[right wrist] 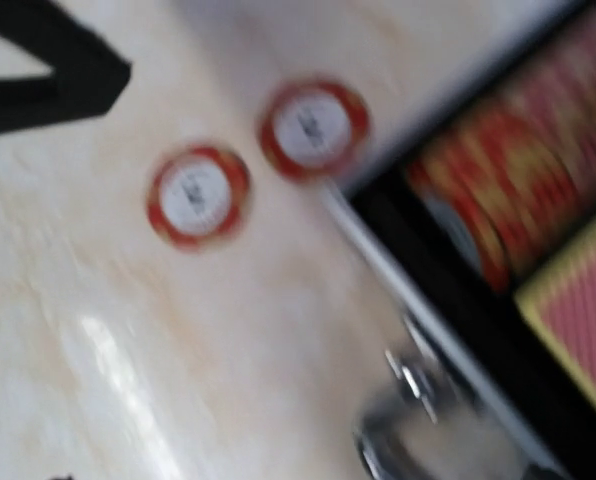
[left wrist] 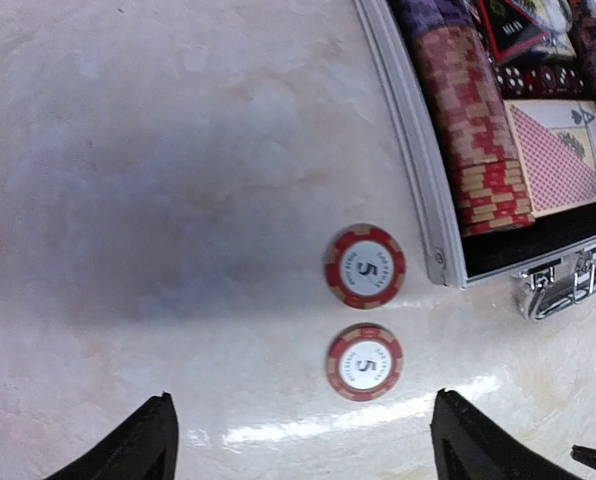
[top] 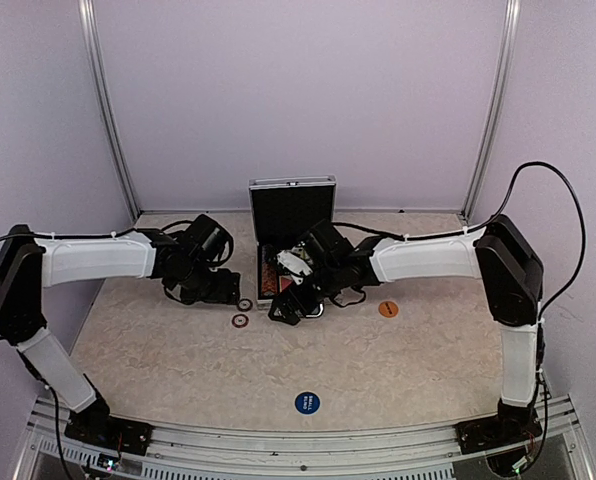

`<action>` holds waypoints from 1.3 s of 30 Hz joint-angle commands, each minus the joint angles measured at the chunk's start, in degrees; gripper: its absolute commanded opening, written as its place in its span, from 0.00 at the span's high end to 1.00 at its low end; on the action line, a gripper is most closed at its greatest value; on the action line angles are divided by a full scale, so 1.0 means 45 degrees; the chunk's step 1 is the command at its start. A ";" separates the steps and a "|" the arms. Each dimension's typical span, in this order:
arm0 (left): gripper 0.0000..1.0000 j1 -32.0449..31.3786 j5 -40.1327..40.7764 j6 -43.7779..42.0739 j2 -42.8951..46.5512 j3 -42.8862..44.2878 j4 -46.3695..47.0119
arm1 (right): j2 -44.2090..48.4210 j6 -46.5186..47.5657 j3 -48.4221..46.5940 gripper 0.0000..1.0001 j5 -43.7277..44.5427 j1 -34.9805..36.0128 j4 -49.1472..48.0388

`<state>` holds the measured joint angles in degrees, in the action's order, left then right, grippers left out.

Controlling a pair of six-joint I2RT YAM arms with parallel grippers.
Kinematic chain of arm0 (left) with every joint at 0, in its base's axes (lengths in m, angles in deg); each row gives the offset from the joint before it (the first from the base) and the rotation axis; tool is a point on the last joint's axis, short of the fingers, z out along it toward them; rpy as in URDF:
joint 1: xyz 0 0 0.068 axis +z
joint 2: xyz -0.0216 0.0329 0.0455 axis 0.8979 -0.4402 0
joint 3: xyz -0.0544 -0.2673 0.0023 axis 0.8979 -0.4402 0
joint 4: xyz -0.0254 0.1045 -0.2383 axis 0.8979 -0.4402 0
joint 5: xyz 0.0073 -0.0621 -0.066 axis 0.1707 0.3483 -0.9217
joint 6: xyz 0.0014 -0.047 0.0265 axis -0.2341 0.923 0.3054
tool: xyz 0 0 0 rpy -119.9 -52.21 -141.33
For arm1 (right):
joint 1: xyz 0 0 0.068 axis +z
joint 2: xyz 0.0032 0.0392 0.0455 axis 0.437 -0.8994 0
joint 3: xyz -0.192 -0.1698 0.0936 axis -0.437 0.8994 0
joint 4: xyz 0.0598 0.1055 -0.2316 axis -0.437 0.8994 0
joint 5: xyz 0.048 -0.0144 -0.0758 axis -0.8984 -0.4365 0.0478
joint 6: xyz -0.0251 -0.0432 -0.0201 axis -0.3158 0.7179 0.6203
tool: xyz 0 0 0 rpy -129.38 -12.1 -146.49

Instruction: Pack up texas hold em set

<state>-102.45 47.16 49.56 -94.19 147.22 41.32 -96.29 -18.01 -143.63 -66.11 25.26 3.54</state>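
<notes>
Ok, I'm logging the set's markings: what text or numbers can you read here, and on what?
"5": upper chip.
"5": lower chip.
Ring lettering around both fives: too small to read.
Blue button, orange button: markings too small to read.
Red triangle in the case: blurred.

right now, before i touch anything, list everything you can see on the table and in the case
case: one, silver with black lining, far middle of the table, open, lid upright
chip row: one row on edge, number unclear, red and cream, left side of the case
card deck: one, red back, in the case beside the chip row
loose chips: two, red with white centres marked 5, flat on the table left of the case, apart
orange disc: one, on the table right of the case
blue disc: one, near middle of the table
table: one, beige
left gripper: black, open, over the loose chips, empty
right gripper: black, open, at the case's near edge
</notes>
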 commanded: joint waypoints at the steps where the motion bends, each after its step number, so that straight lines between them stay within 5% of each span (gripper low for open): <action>1: 0.06 0.0599 0.0932 0.0648 0.1369 -0.1087 0.0596 | -0.1203 0.0588 -0.1781 0.03 0.0626 0.0682 0.0753; 12: 0.01 0.1270 0.1263 0.1141 0.3784 -0.3176 0.2106 | -0.4314 0.1101 -0.5991 0.02 0.1795 0.1388 0.2062; 31: 0.01 0.1334 0.1366 0.1171 0.5054 -0.4067 0.2601 | -0.5717 0.1965 -0.6817 0.02 0.3067 0.2212 0.2221; 39: 0.01 0.1363 0.1454 0.1137 0.5437 -0.4190 0.2593 | -0.5915 0.0820 -0.6863 0.02 0.4068 0.2338 0.2480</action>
<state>-96.70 52.73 54.26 -71.02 128.79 51.11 -120.42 -11.30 -175.30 -50.35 35.21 9.69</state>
